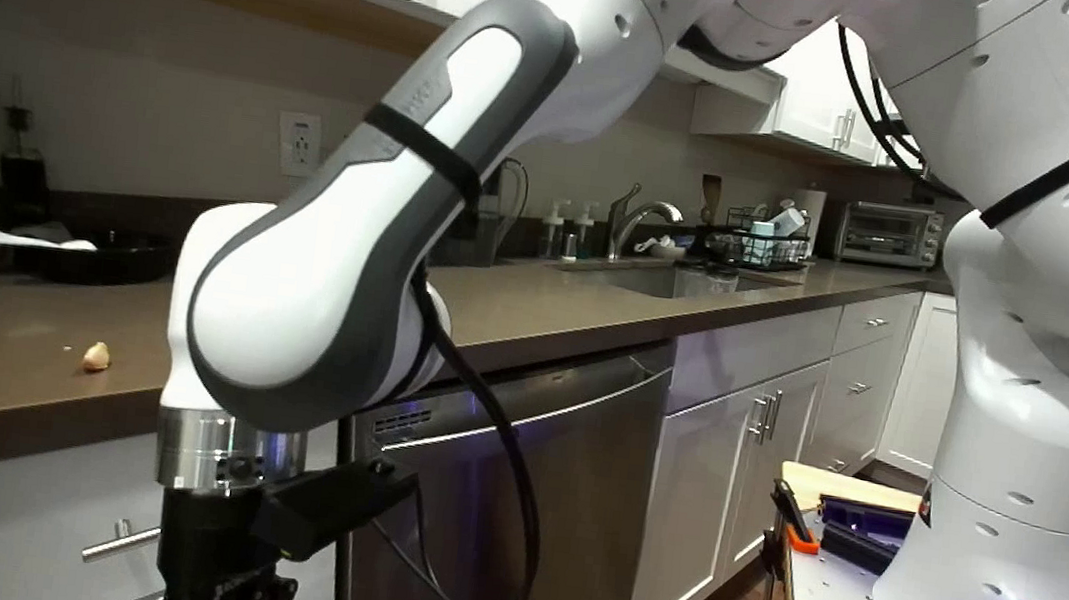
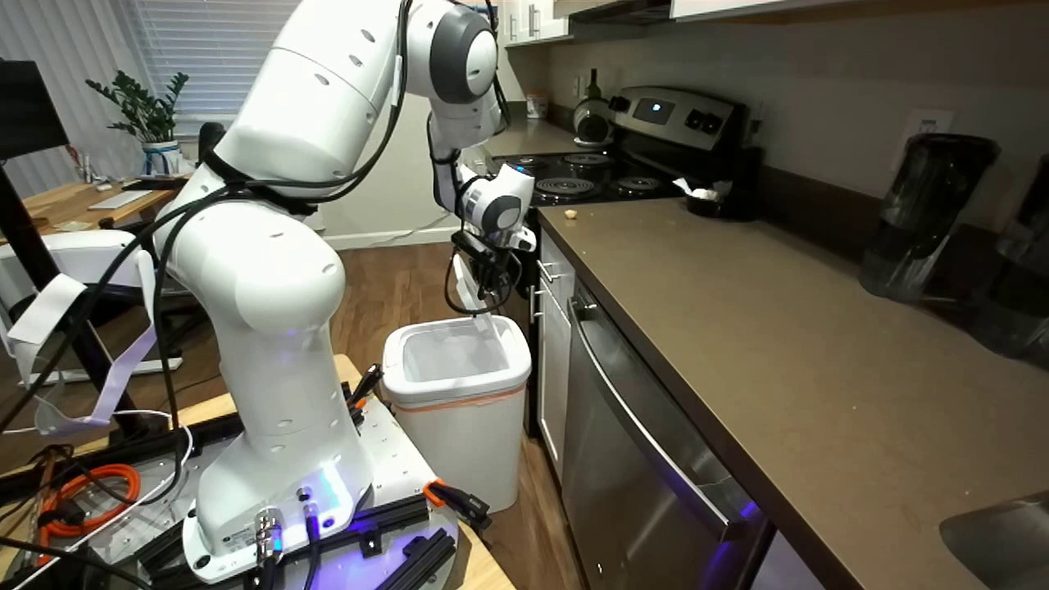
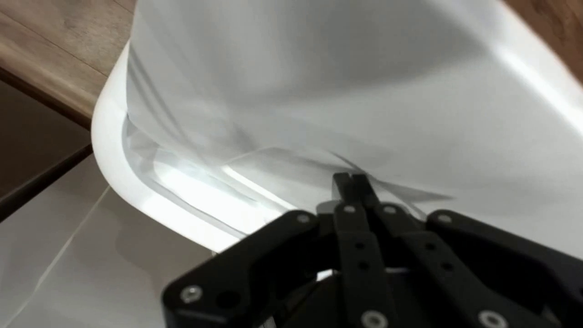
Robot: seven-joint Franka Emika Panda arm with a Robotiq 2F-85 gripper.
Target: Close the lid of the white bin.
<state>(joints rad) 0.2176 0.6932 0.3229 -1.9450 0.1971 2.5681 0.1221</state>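
the white bin (image 2: 463, 455) stands upright on the wood floor (image 2: 401, 274), just past the edge of the table (image 2: 389, 442) that carries the robot arm (image 2: 254, 270), and beside the white cabinets (image 2: 556, 369) under the counter (image 2: 737, 328). a thin orange-pink line runs below its rim. the lid (image 3: 296, 105) is up: in an exterior view it shows as a narrow white panel, tilted, its lower end at the far side of the rim, so that much of the bin's inside can be seen. in the wrist view the lid fills the upper right, with a grooved border along its left edge, and a bright strip of the inside shows between it and the rounded rim.

the claw (image 3: 351, 180) is narrow: its two black fingers (image 3: 341, 187) lie side by side with the tips together. the tips appear against the white face of the lid; whether they touch it i cannot tell. in an exterior view the claw hangs over the far side of the bin, just beside the lid.

in both exterior views a small pale lump (image 1: 96, 357) sits on the counter, with a black dish (image 1: 96, 265) farther back. the stove (image 2: 574, 176) is near that end. a steel dishwasher (image 2: 615, 442) is set under the counter.
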